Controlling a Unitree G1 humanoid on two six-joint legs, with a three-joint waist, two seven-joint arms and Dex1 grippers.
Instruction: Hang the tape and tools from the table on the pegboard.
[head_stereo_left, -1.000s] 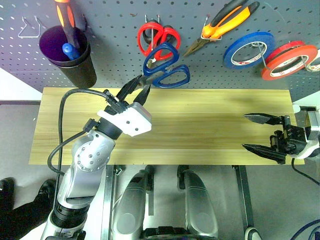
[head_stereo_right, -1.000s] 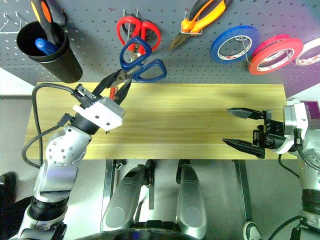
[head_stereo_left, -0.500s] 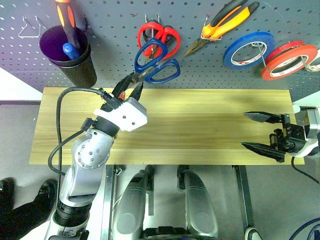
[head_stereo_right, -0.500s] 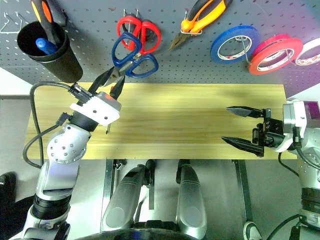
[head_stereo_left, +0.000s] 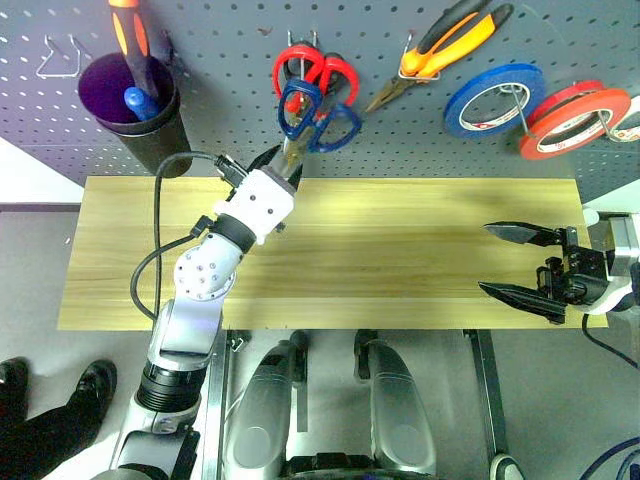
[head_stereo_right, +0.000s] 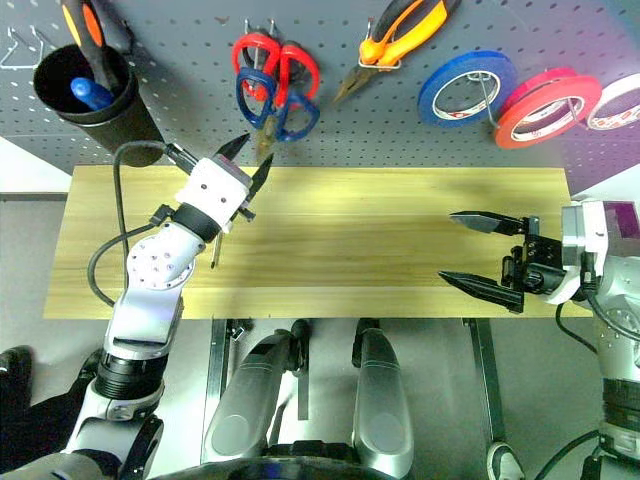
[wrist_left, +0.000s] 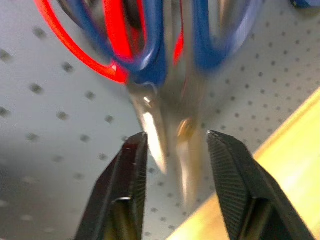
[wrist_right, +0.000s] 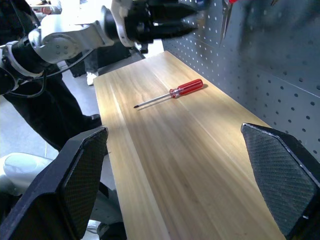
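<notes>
**Blue scissors on the pegboard, left jaws parted around the blades**

Right gripper (head_stereo_left: 518, 262) sits nearest, at the right end of the table (head_stereo_left: 400, 270), forearm coming in from the right edge, fingers level and pointing left across the wood; jaws spread wide, nothing between them; red-handled screwdriver (wrist_right: 170, 93) lies flat on the table near the pegboard, under the left arm. Left arm rises from the lower left, elbow bent, wrist angled up toward the pegboard (head_stereo_left: 220, 90); left gripper (wrist_left: 172, 150) is at the board's lower edge, fingers apart on either side of the blades of the blue-handled scissors (head_stereo_left: 308, 112); cannot tell whether the pads touch the steel. Scissors handles overlap the red-handled scissors (head_stereo_left: 318, 68) on the board, blades pointing down. Further right on the board: orange-and-black pliers (head_stereo_left: 442, 42), blue tape roll (head_stereo_left: 495, 98), red-orange tape (head_stereo_left: 574, 122). Black cup (head_stereo_left: 140, 118) hangs at the far left.
</notes>
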